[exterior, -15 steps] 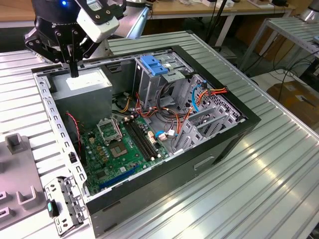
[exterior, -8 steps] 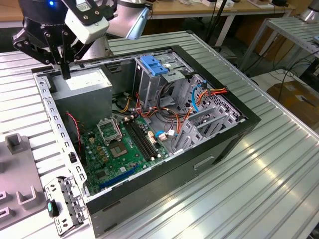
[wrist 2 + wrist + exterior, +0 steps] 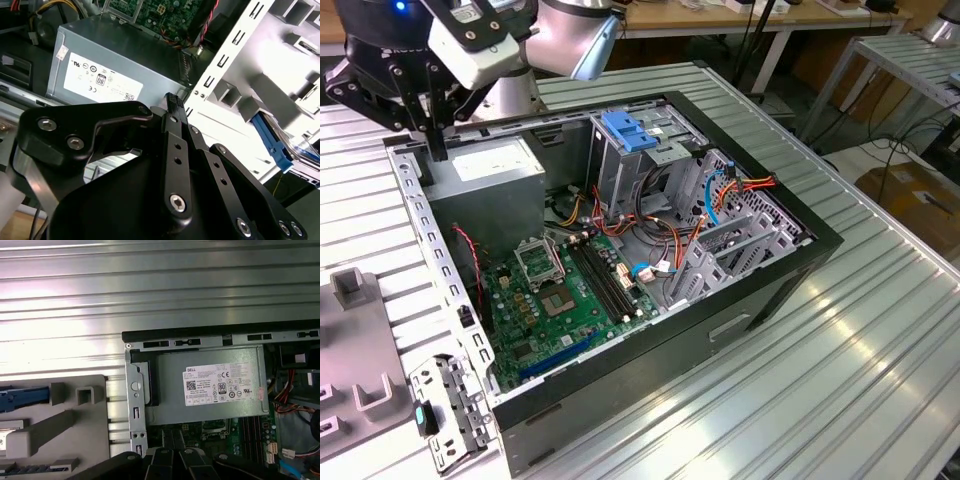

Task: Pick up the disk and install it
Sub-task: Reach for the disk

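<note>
In the exterior view, the black gripper [image 3: 435, 150] is hanging above the open black computer case [image 3: 760, 290], jaws together, holding nothing. In the second wrist view, the flat silver-metal disk [image 3: 302, 150], blue-bracketed, is lying outside the case in a grey plastic fixture [image 3: 265, 92], not yet picked up. Its long axis seems to be running crosswise to the case's white rim. In the first wrist view, the gripper is sitting over the grey power-supply box [image 3: 210, 385].
</note>
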